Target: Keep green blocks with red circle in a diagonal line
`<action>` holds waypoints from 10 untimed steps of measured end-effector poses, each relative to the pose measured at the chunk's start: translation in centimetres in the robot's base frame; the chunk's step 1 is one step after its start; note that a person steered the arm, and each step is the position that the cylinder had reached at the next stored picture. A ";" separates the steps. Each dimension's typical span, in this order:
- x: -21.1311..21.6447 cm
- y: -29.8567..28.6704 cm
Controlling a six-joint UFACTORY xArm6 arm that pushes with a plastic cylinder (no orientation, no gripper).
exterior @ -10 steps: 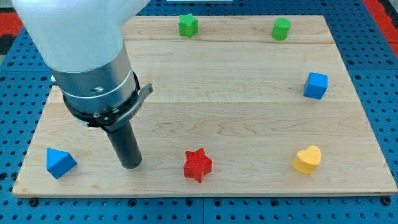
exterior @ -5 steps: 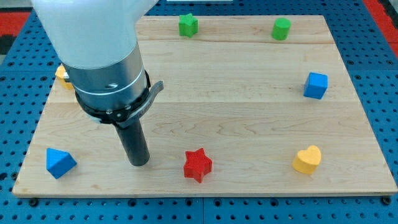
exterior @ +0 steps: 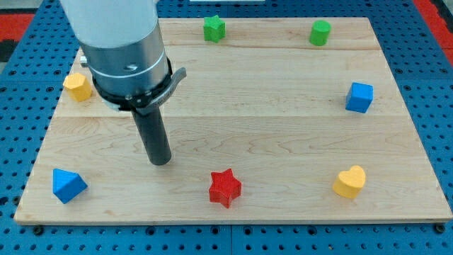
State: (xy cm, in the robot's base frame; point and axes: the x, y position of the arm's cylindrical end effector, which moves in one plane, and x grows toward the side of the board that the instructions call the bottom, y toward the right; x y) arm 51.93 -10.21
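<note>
**Tip mid-board, green blocks far off at the top edge**

My tip [exterior: 161,160] is down on the wooden board [exterior: 283,106], left of centre, touching no block. There is no hand here to open or close, just a bare rod. Nearest is the red star [exterior: 225,188], down and to the view's right of the tip, with clear wood between. The blue triangle [exterior: 68,185] sits in the bottom left corner, and a yellow block [exterior: 78,86] peeks out at the left edge beside the arm's body. The green star [exterior: 214,27] and green cylinder [exterior: 320,32] both lie along the top edge, well apart. On the right are the blue cube [exterior: 359,96] and, lower, the yellow heart [exterior: 350,181]. No red circle shows.
</note>
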 end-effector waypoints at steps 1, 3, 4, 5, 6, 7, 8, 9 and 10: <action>-3.1 -0.8; -10.0 -2.5; -12.8 -4.9; -15.8 -8.3; -18.8 -10.3; -22.0 -11.8; -25.2 -13.2; -27.0 -12.2; -27.0 -5.6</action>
State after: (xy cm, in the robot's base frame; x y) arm 24.96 -15.84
